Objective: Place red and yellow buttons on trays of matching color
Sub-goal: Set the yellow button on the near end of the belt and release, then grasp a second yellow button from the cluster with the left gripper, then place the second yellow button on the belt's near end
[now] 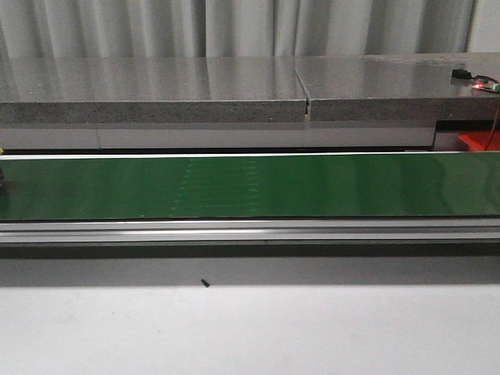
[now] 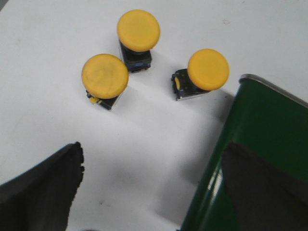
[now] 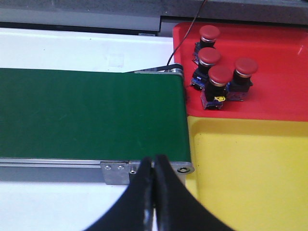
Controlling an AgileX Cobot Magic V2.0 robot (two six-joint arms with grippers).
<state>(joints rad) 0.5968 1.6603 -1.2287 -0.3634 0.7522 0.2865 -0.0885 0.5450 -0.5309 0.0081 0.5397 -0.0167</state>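
My left gripper (image 2: 154,187), jaws wide, hangs over three yellow mushroom-capped plastic pushbuttons (image 2: 138,30) on the white table by the green conveyor belt's (image 2: 269,130) end; light, rigid, smooth-domed, they seem best pinched at the boxy base, while my right gripper (image 3: 154,180) waits closed, empty.

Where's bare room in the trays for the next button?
The yellow tray, beside the belt's end, shows bare throughout. The red tray is crowded near the belt by four red buttons; its far side is free.
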